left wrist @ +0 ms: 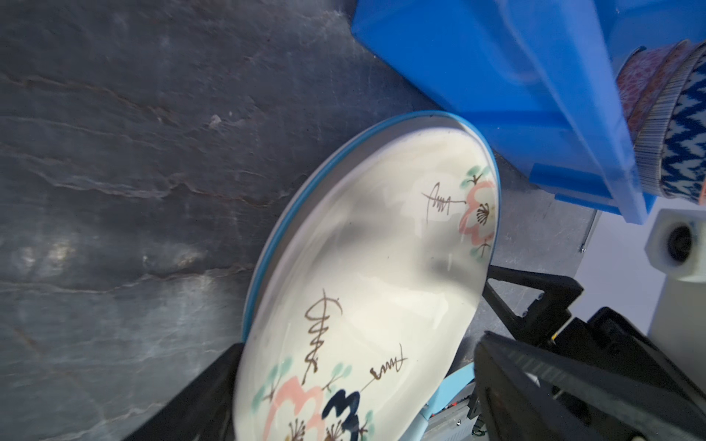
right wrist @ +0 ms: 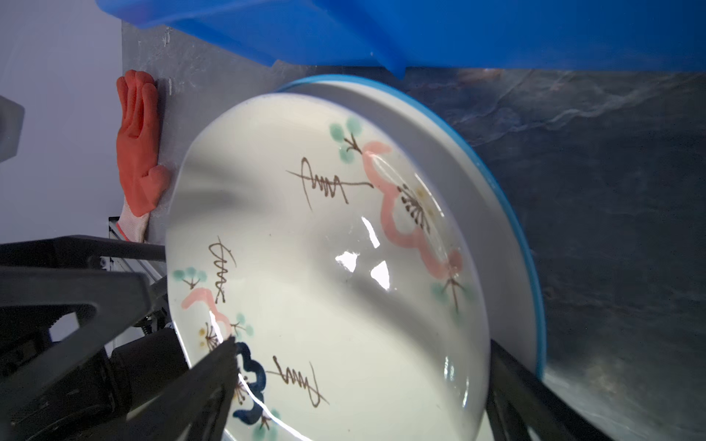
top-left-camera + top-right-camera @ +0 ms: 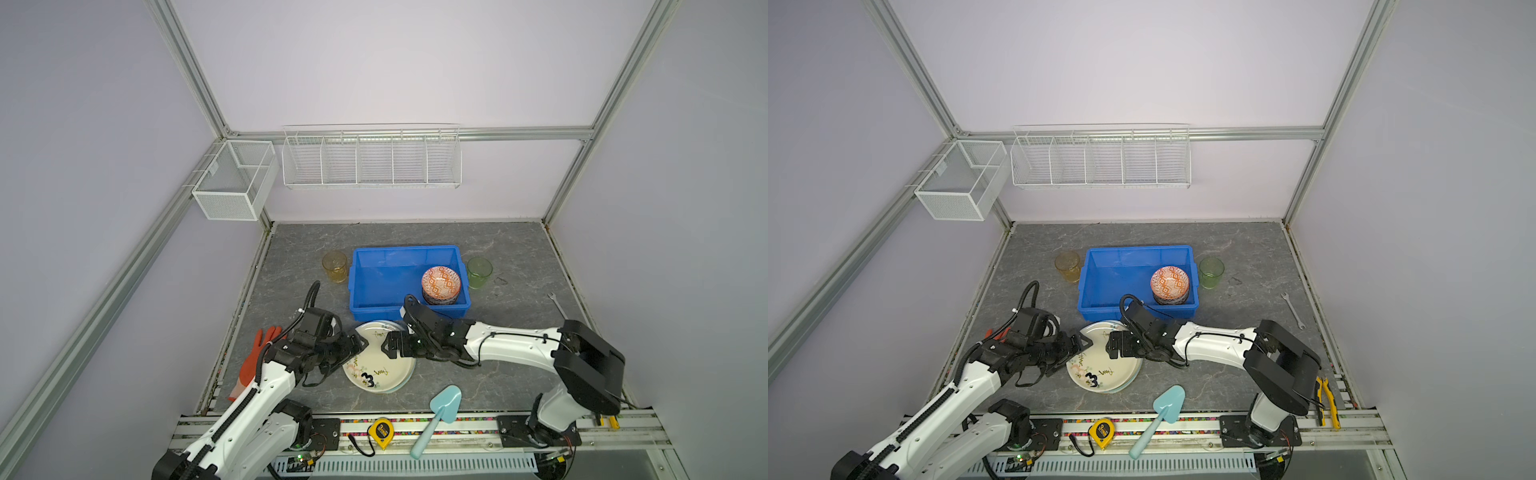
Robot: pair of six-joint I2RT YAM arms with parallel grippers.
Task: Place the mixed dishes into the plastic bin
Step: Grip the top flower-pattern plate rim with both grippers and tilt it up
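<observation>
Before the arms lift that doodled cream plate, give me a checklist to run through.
1. Left tool straddles cream plate rim: ok.
2. Right tool also straddles its rim: ok.
3. Either tool shut on the plate: not ok, both open.
4. Room in blue bin beside stacked bowls: ok.
5. Lower plates free of it: cannot tell.

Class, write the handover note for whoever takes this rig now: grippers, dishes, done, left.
Left gripper and right gripper: both open, at opposite rims of the cream plate, nothing gripped.
Done: orange bowl, topping a bowl stack, in the blue bin.
Left: cream plate atop a blue-rimmed plate before the bin; amber cup and green cup flanking it.
</observation>
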